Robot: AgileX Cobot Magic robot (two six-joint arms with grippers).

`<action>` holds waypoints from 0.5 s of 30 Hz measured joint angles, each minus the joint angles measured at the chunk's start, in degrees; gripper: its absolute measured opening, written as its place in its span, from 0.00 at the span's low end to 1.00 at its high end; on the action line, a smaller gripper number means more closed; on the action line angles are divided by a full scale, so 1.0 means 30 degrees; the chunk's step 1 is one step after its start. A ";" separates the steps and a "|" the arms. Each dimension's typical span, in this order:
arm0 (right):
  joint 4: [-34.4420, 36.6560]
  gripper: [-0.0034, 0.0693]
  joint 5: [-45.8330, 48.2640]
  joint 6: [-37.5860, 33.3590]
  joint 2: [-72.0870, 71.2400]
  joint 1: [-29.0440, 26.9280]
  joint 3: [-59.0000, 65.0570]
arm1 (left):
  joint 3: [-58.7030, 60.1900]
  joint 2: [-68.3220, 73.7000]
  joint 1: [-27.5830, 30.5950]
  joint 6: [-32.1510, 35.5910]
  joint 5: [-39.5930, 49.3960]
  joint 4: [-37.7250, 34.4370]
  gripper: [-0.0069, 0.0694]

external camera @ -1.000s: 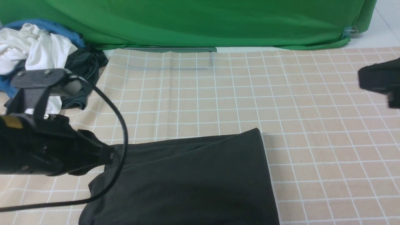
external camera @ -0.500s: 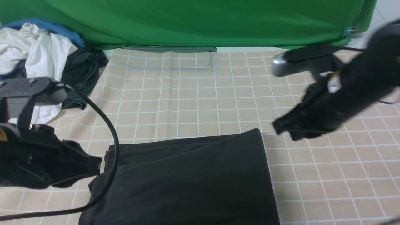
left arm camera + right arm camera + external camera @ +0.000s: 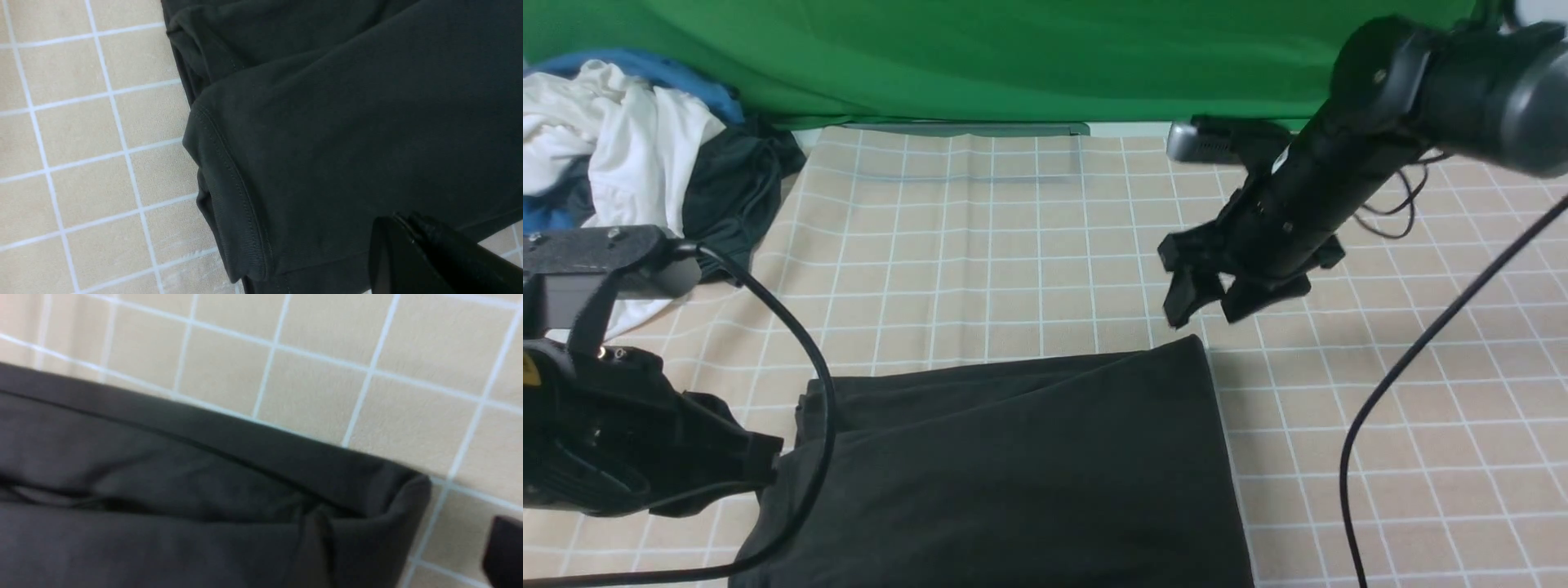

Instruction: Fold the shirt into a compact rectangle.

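Observation:
The very dark green-black shirt (image 3: 1013,465) lies folded in a rough rectangle at the front middle of the checked cloth. No logo or collar shows. My left gripper (image 3: 770,459) hovers well above the shirt's left edge. In the left wrist view its fingers (image 3: 402,228) are pressed together over the dark fabric (image 3: 327,122), with no cloth between them. My right gripper (image 3: 1207,309) hovers just above the shirt's far right corner, its two fingers spread apart and empty. The right wrist view shows that folded corner (image 3: 388,490) and one fingertip (image 3: 504,551) beside it.
A pile of white, blue and dark grey clothes (image 3: 621,139) lies at the back left. A green backdrop (image 3: 1045,57) hangs behind the beige checked cloth (image 3: 1013,245). The left arm's cable (image 3: 821,384) loops over the shirt's left edge, and the right arm's cable (image 3: 1388,416) hangs over the right side.
The right arm swung in from the right edge and now hovers over the shirt's far right corner. The left gripper drew back leftward and down, off the shirt's left edge.

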 joint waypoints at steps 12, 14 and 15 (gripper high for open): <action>0.1152 0.17 -0.0239 -0.1388 0.1707 0.0000 -0.0447 | 0.0000 0.0000 0.0000 0.0000 -0.0960 0.0334 0.12; 0.1130 0.15 -0.0341 -0.1436 0.1707 -0.0076 -0.0953 | 0.0000 0.0000 0.0000 0.0000 -0.1008 0.0334 0.12; 0.1109 0.15 -0.0399 -0.1415 0.1707 -0.0133 -0.1266 | 0.0000 0.0000 0.0000 0.0000 -0.1008 0.0334 0.12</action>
